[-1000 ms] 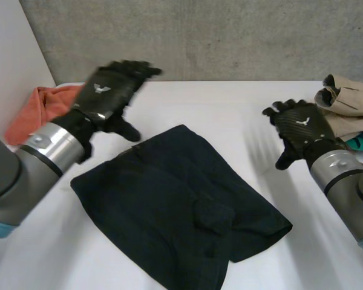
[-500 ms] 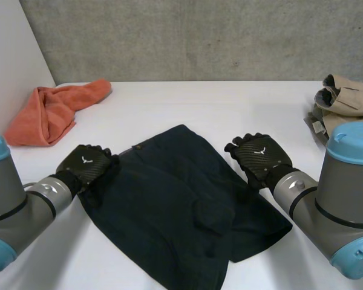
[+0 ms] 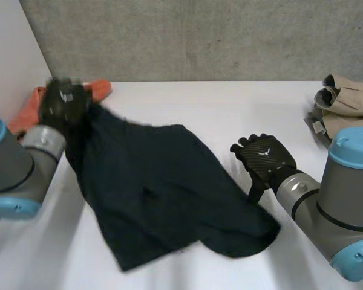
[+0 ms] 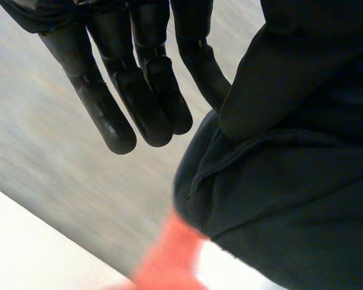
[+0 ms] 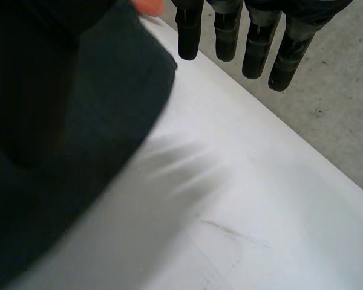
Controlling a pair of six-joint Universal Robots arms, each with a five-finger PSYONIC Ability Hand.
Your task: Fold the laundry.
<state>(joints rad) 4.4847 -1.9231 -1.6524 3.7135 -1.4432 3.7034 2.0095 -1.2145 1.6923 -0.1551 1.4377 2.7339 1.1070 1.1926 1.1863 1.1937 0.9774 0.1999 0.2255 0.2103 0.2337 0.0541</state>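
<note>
Soft, even light from above leaves my white bench [image 3: 230, 115] bright and flat, while the dark cloth [image 3: 163, 193] soaks it up to near-black, its folds barely readable, throwing only a faint soft-edged shadow.

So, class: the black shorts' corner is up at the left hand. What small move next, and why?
Probably sweep the left hand across toward the right hand: the black shorts hang from it by the orange towel, and the rest lies spread flat.

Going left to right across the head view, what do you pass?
In order: left robot hand → dark garment → right robot hand → beige clothes pile.
</note>
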